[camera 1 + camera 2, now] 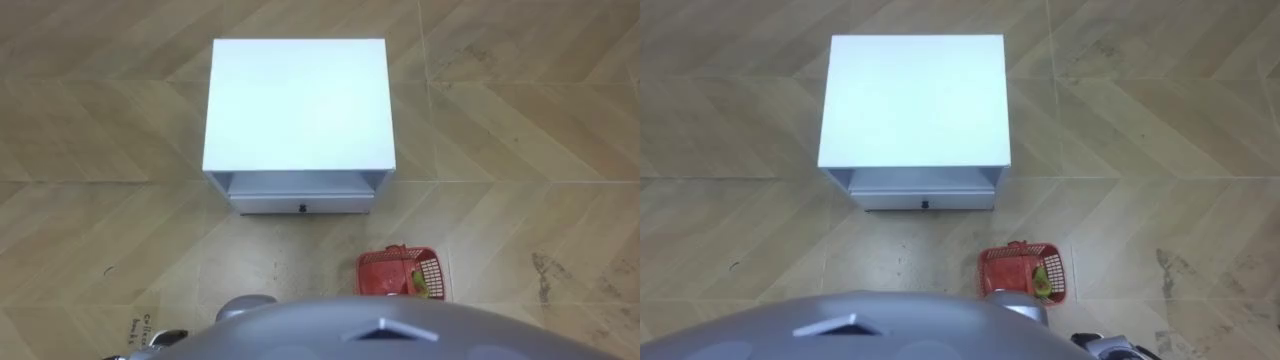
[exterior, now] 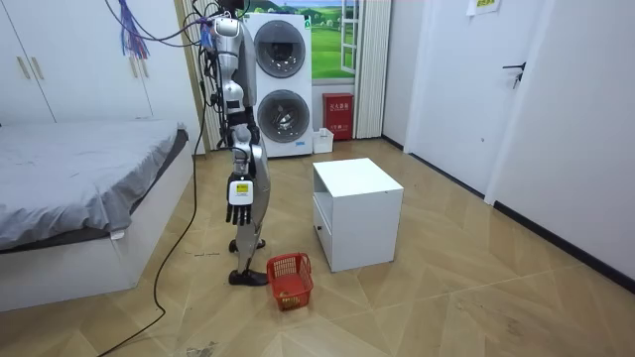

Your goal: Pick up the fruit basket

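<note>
A red plastic fruit basket (image 1: 372,268) sits on the wooden floor just ahead of me and to my right, with a green fruit (image 1: 417,280) inside. In the room view the basket (image 2: 289,268) stands by my feet, between me and the white cabinet. I stand upright facing that cabinet. My right hand (image 2: 240,209) hangs at my side at thigh height, well above the basket, its fingers relaxed and holding nothing. A bit of my left hand (image 1: 165,340) shows at the lower left edge.
A white bedside cabinet (image 1: 300,100) with an open shelf and a drawer with a dark knob (image 1: 301,208) stands straight ahead. A bed (image 2: 79,169) lies behind me; stacked washing machines (image 2: 278,89) stand against the far wall.
</note>
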You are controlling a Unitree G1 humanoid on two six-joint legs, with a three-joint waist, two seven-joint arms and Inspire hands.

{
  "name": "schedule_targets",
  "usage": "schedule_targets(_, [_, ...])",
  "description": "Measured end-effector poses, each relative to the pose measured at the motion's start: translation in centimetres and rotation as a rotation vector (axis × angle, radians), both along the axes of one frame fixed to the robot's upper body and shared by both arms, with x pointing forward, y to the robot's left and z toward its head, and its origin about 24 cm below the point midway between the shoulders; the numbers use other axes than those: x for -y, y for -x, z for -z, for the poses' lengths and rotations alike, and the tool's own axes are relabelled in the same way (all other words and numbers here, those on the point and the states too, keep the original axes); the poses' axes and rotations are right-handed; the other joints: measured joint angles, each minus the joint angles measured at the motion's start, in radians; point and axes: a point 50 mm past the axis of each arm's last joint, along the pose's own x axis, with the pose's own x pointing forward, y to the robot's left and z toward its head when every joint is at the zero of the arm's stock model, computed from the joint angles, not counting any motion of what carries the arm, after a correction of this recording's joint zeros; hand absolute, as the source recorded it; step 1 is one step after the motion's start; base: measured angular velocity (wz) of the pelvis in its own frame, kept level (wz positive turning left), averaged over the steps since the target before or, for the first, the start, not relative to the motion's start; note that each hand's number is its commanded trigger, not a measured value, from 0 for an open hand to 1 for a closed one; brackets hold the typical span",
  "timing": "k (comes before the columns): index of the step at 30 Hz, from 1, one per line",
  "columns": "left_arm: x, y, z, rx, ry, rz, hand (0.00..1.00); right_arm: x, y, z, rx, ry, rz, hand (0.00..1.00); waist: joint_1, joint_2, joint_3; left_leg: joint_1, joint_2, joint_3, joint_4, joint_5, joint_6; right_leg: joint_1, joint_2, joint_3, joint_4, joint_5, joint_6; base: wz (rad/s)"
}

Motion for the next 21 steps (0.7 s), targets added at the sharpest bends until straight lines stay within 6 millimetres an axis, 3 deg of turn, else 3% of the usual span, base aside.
schedule_targets(21, [0.00, 0.29, 0.00, -0.006, 0.000, -0.002, 0.00, -0.05, 0.01, 0.01, -0.002, -0.011, 0.003, 0.00, 0.002, -0.005, 0.0009, -0.001, 0.000, 0.000, 0.000, 0.000, 0.000, 0.000, -0.001, -0.007, -0.001, -0.001, 0.001, 0.00])
